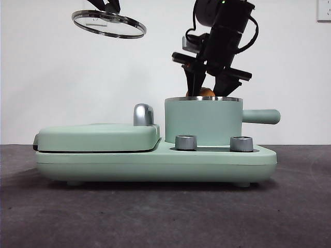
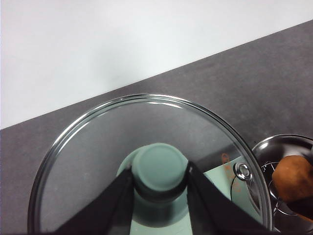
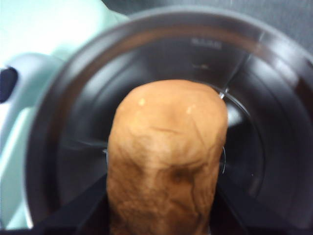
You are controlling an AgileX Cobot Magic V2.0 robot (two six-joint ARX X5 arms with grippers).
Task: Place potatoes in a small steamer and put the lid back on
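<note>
The mint green small steamer point(image 1: 202, 120) stands on the cooker base with its straight handle pointing right. My right gripper point(image 1: 207, 89) reaches down into its mouth, shut on the orange-brown potato point(image 3: 166, 156), whose top just shows above the steel rim point(image 1: 207, 93). In the right wrist view the potato hangs over the steamer's dark steel inside point(image 3: 264, 122). High at the upper left, my left gripper point(image 2: 160, 183) is shut on the mint knob point(image 2: 160, 166) of the clear glass lid point(image 1: 108, 24), held tilted in the air. The left wrist view also catches the potato point(image 2: 293, 178) in the steamer point(image 2: 274, 147).
The steamer sits on a mint green cooker base point(image 1: 155, 163) with two steel dials point(image 1: 186, 142) at the front. A flat griddle with a closed mint cover point(image 1: 98, 137) and chrome handle point(image 1: 143, 114) takes up the base's left half. Dark grey tabletop point(image 1: 155, 217) lies in front.
</note>
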